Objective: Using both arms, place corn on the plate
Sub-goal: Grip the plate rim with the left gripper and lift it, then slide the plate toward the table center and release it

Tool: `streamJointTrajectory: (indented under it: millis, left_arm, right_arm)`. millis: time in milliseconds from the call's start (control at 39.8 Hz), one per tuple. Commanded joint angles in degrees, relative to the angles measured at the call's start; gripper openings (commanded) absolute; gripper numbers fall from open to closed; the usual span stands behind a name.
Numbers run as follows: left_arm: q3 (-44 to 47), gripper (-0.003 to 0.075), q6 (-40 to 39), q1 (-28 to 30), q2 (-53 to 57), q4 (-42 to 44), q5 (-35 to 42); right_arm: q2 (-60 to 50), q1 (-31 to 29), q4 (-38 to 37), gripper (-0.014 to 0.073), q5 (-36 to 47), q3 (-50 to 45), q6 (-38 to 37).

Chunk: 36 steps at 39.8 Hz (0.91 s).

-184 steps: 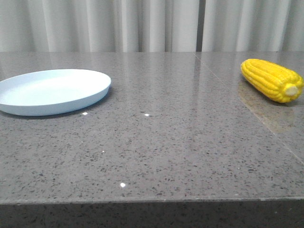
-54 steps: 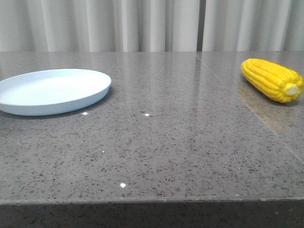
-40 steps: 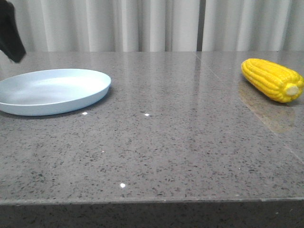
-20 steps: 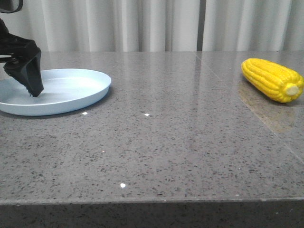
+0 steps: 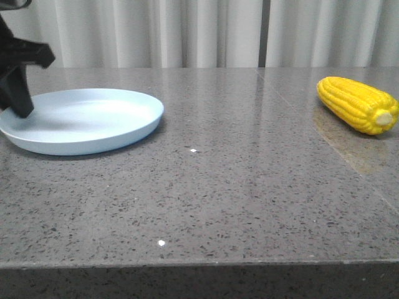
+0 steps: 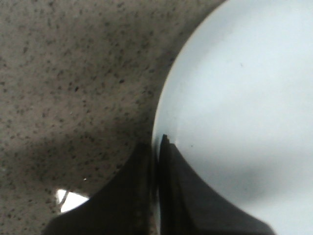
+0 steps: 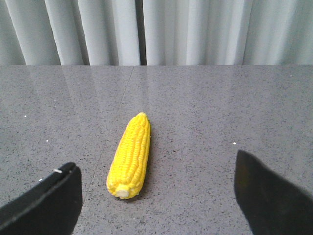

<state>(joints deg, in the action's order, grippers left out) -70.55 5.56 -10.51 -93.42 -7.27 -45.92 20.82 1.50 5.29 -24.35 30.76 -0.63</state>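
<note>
Corn (image 5: pixel 357 104) lies on its side at the right of the table (image 5: pixel 237 193), untouched and well apart from the plate (image 5: pixel 84 119), so the placing itself is not yet done. Left gripper (image 6: pixel 156 147) is pinched onto the plate's near-left rim, one finger outside and one inside the edge, per the left wrist view; right gripper (image 7: pixel 156 188) hangs spread wide and empty, the corn lying between its fingers but beyond them. Judged remaining: grasp the corn, carry it over, set it on the plate.
</note>
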Motion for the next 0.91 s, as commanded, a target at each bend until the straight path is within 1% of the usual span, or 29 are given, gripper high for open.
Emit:
streamJointTrajectory:
  millis: [0, 50, 126, 201, 302, 402, 553, 704, 754, 880]
  left_arm:
    - [-5.23, -0.002, -0.08, -0.44, 2.21, -5.93, 0.82]
    - [-7.34, -0.002, -0.08, -0.54, 2.21, -11.04, 0.25]
    - [-9.85, -0.002, 0.02, -1.33, 2.21, -15.52, -0.61]
    - [-11.29, -0.002, 0.02, -3.36, 2.21, -17.94, -0.35]
    - [-11.42, -0.002, 0.02, -7.31, 1.74, -18.32, 1.68]
    - [-11.42, -0.002, 0.02, -9.71, -0.04, -18.32, 2.05]
    - [-11.42, -0.002, -0.08, -10.13, -3.73, -18.68, 1.39]
    - [-11.2, -0.0013, -0.08, -10.01, -4.93, -18.07, 1.49]
    - [-11.2, 0.0016, -0.08, -10.01, -4.93, -18.07, 1.49]
    - [-11.2, 0.0155, -0.08, -10.01, -4.97, -17.93, 0.81]
  right_arm:
    - [0.88, -0.14, -0.4, 0.0651, 4.78, 2.16, 0.63]
    - [0.88, -0.14, -0.4, 0.0651, 4.78, 2.16, 0.63]
    - [0.88, -0.14, -0.4, 0.0651, 4.78, 2.16, 0.63]
    - [0.88, -0.14, -0.4, 0.0651, 4.78, 2.16, 0.63]
    - [0.88, -0.14, -0.4, 0.0651, 4.78, 2.16, 0.63]
    - [0.88, -0.14, -0.4, 0.0651, 4.78, 2.16, 0.63]
    - [0.88, -0.14, -0.4, 0.0651, 4.78, 2.16, 0.63]
    - [0.88, -0.14, -0.4, 0.0651, 4.78, 2.16, 0.63]
    - [0.88, -0.14, -0.4, 0.0651, 4.78, 2.16, 0.63]
    - [0.88, -0.14, -0.4, 0.0651, 4.78, 2.16, 0.63]
